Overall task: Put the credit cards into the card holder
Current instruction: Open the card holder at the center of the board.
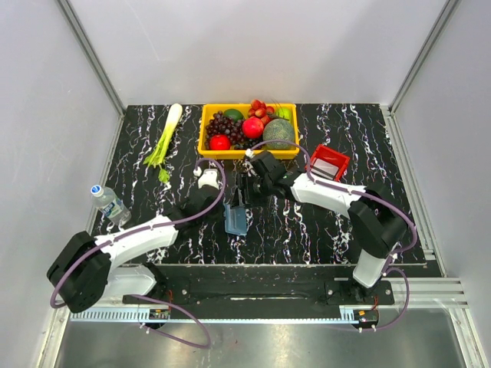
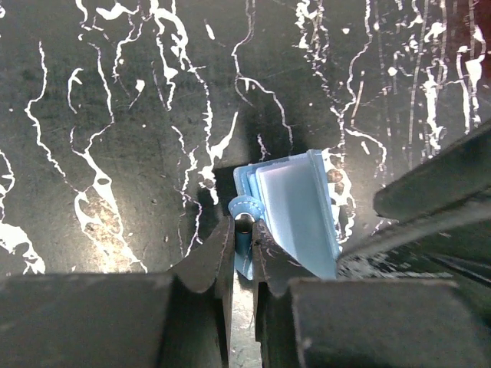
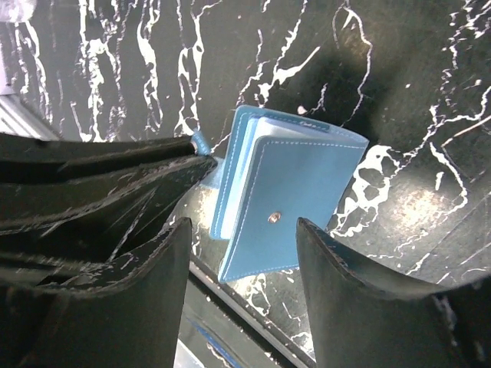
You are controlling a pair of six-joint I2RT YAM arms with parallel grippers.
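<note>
Near the middle of the tabletop [image 1: 322,222], the card holder [image 1: 236,221] sits partly open. The left gripper [image 2: 244,228], its arm stretched low, pinches the holder's edge tab. The right gripper [image 3: 244,230], its arm reaching across, hovers spread above it.

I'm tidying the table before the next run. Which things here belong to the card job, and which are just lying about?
For the job:
card holder, pinched by the left gripper
cards in the red tray
right gripper, open over the holder

Lying about:
fruit basket
leek
bottle
</note>
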